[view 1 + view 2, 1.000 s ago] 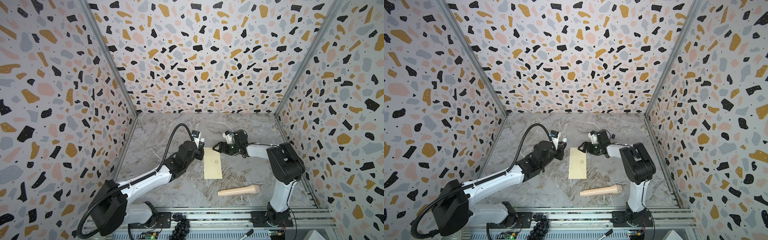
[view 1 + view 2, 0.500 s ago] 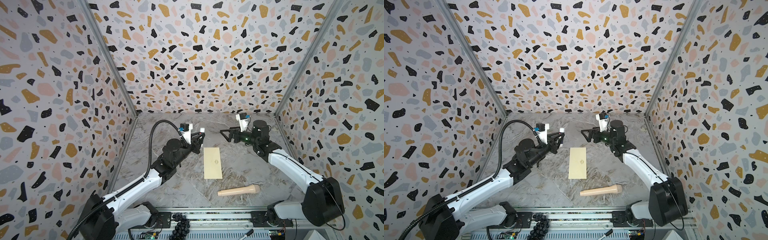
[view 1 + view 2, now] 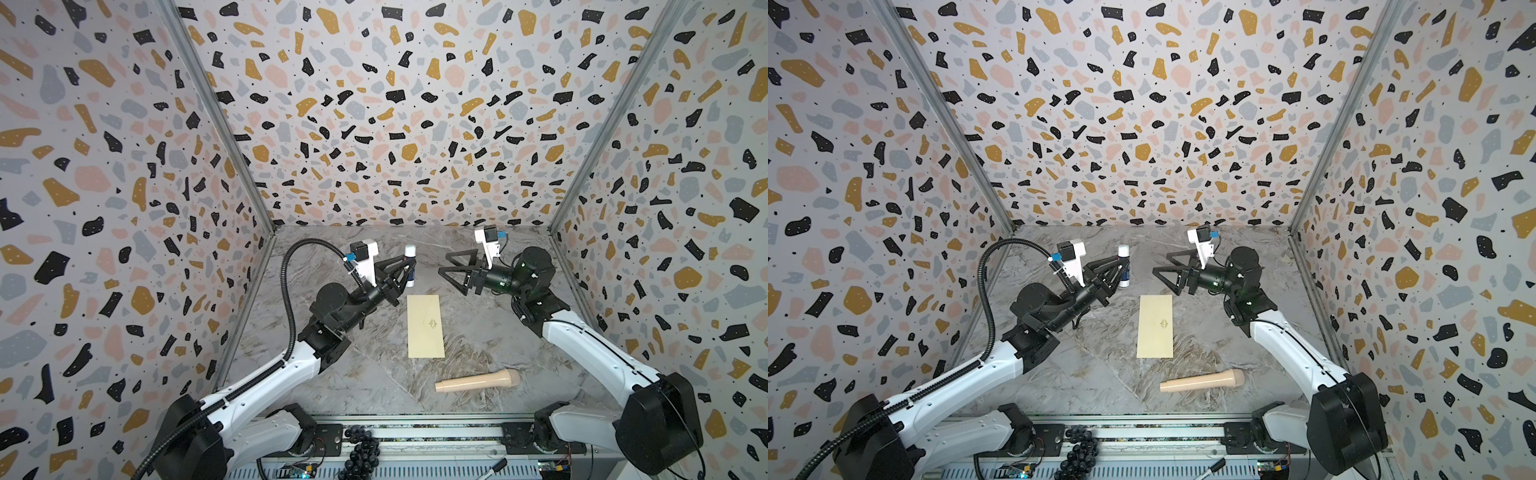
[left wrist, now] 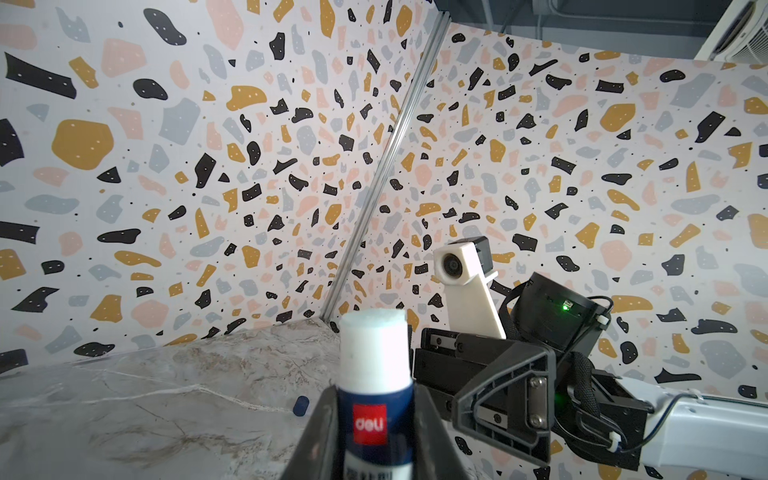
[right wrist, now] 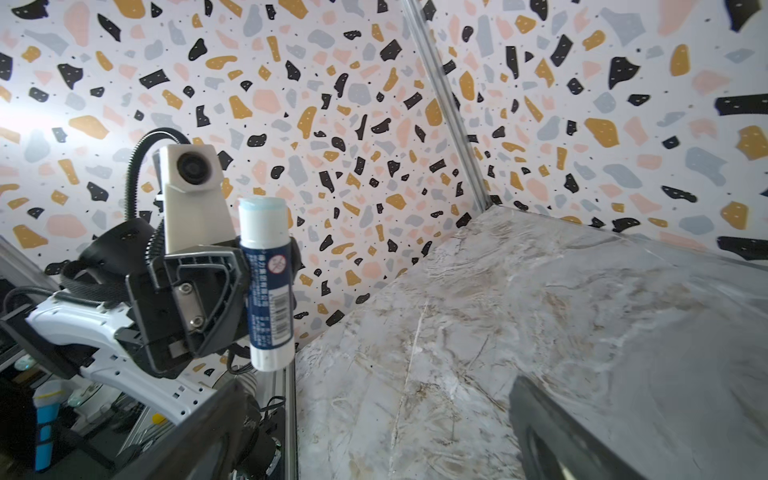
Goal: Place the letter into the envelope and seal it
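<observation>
I am watching the left claw (image 3: 405, 269) gripping a glue stick (image 3: 410, 252) by its dark blue body, upright, its bare white end pointing up, raised off the tabletop (image 3: 490, 332). The right claw (image 3: 444, 264) is hanging opposite it, jaws spread wide, holding nothing. The envelope (image 3: 424, 326) is lying flat on the tabletop, emblem face up, between the two arms and nearer the front than both claws. A beige wooden handle (image 3: 478, 381) is lying toward the front edge, apart from the envelope.
</observation>
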`<state>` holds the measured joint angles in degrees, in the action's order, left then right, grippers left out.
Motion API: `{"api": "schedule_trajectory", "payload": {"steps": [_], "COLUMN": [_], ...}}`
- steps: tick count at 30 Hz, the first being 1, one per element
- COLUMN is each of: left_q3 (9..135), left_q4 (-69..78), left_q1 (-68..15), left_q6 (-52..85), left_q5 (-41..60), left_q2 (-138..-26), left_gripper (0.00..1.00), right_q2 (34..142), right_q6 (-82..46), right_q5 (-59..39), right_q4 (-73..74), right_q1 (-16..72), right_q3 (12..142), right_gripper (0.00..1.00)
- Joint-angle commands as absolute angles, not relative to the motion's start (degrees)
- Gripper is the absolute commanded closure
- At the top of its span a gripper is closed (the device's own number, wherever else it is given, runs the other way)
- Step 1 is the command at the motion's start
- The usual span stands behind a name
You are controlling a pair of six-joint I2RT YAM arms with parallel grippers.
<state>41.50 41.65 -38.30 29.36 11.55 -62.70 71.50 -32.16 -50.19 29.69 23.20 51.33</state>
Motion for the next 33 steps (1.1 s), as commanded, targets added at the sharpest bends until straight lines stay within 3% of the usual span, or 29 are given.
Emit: {"api": "schedule_trajectory", "payload": {"steps": [1, 13, 33], "left_q3": [40.3, 40.8, 40.3], "left_q4": [46.2, 54.1, 58.4], "left_q1": [-38.0, -38.0, -38.0], "left_q6": [27.8, 36.3, 40.6], "left_q5": [12.5, 9.7, 12.5], "left_q2": [-61.8, -61.8, -63.5], "left_gripper": [1.0, 1.0, 1.0], "right_q2": [71.3, 72.5, 79.1], "right_q6": [-32.5, -37.0, -40.6], "right_q5": [-53.0, -48.2, -49.0], "right_q4": [30.8, 40.3, 47.4], "right_q1": [25.7, 32.5, 36.5], "right_q3": [55.8, 52.2, 56.9], "right_gripper": [0.01, 0.03, 0.33]}}
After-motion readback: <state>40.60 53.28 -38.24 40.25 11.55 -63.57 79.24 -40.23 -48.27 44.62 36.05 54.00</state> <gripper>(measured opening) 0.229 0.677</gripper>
